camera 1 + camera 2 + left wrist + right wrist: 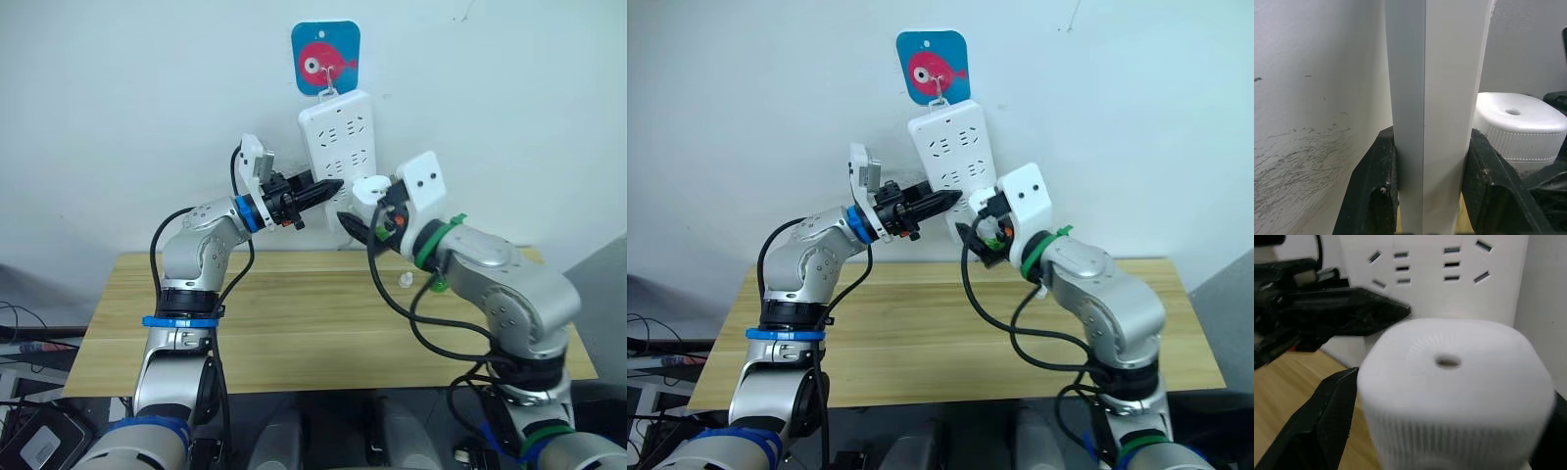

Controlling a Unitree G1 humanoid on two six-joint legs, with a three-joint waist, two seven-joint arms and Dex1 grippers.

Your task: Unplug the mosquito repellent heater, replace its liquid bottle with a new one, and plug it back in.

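My right gripper pinches the light, stiff, smooth mosquito repellent heater by its ribbed sides at the hanging power strip, whose edge my left gripper clamps.

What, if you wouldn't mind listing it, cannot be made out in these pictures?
- Heater prongs: hidden behind its body, so whether it is plugged into the power strip is unclear.
- Liquid bottle in the heater: the right gripper covers the underside.
- Small white and green items on the table, head views: too small.
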